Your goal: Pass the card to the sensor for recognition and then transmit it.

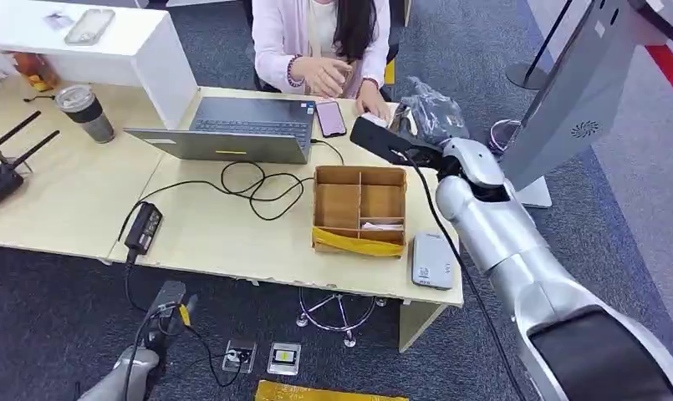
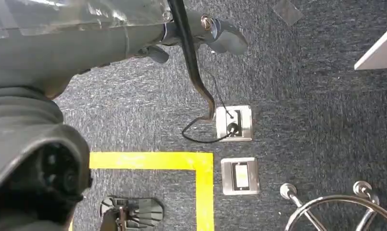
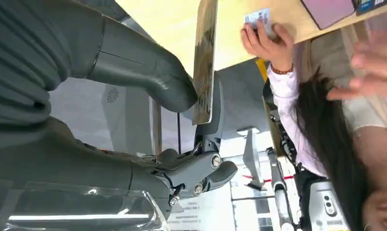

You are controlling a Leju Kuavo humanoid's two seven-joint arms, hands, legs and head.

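Note:
In the right wrist view my right hand pinches a thin card, seen edge-on, between the thick thumb and the darker fingers. In the head view that hand reaches over the table's far right edge, close to the seated person's hand. The grey card sensor lies flat near the table's front right corner, nearer to me than the hand. The person's hand presses a second small card on the tabletop. My left hand hangs below the table, its fingers holding nothing.
A wooden divided box with a yellow front stands between the sensor and the laptop. A phone lies beside the laptop, a charger and cable trail across the table. A white kiosk stand rises to the right.

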